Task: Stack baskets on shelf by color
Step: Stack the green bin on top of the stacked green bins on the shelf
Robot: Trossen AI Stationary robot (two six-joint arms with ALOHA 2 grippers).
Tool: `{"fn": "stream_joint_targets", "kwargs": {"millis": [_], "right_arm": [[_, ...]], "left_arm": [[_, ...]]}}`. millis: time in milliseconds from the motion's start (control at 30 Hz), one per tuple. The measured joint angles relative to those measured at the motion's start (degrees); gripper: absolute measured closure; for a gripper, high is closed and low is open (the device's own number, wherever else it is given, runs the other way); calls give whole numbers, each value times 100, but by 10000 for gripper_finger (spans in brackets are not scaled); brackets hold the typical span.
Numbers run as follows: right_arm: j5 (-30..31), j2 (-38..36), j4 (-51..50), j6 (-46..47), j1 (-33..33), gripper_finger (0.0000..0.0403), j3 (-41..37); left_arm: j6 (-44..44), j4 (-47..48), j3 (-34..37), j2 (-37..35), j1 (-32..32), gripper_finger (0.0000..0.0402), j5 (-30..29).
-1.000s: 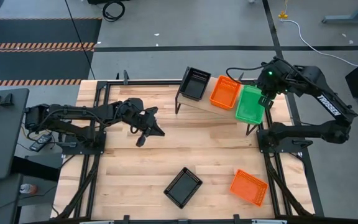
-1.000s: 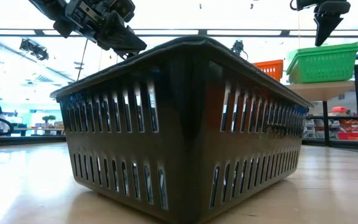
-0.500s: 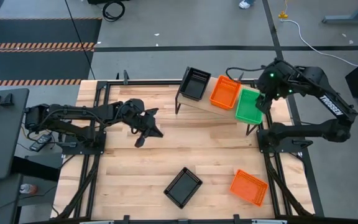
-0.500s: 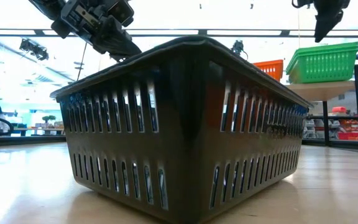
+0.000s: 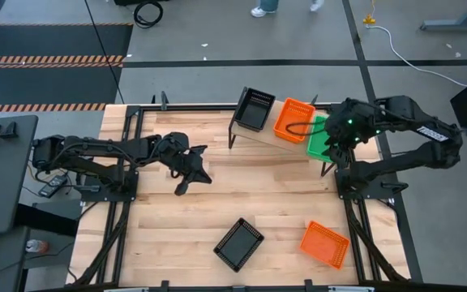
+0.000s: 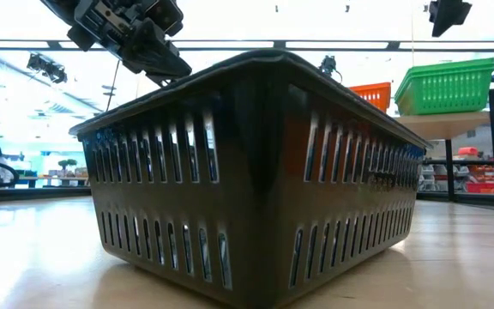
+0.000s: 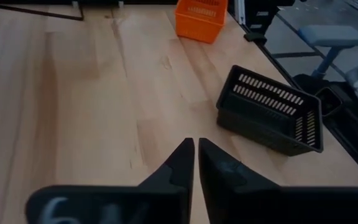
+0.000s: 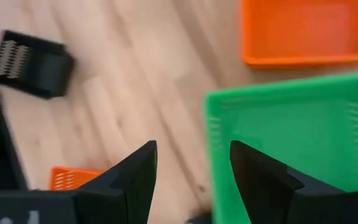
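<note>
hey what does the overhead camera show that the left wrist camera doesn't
Only the overhead view shows the shelf with a black basket, an orange basket and a green basket on it, the right tool over the green one, and the left tool over the table. Only the left wrist view shows the left tool's two fingers almost touching. Both show the loose black basket and the loose orange basket on the table.
</note>
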State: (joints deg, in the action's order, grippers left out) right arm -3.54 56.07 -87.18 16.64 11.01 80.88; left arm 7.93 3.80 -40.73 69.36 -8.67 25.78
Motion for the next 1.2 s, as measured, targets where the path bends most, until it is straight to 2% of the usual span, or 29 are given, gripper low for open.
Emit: {"fn": "stream_joint_targets", "kwargs": {"millis": [233, 500, 667, 800, 1067, 1200], "right_arm": [[22, 543, 325, 800, -1233, 194, 0], [575, 1240, -258, 1534, -2184, 198, -2], [825, 1261, -233, 1894, -2337, 202, -188], [1000, 1253, -285, 2071, -2333, 202, -626], [1056, 1251, -285, 1910, -2193, 204, -1347], [1435, 1251, -269, 1876, -2096, 204, -1394]], "left_arm": [[-78, 3, 0, 0, 121, 372, -277], [-141, 238, 0, 0, 292, 371, -307], [-222, 387, 0, 0, 570, 378, -308], [-285, 384, 0, 0, 844, 376, -397], [-446, 384, 0, 0, 1230, 375, -721], [-447, 384, 0, 0, 1344, 381, -843]]}}
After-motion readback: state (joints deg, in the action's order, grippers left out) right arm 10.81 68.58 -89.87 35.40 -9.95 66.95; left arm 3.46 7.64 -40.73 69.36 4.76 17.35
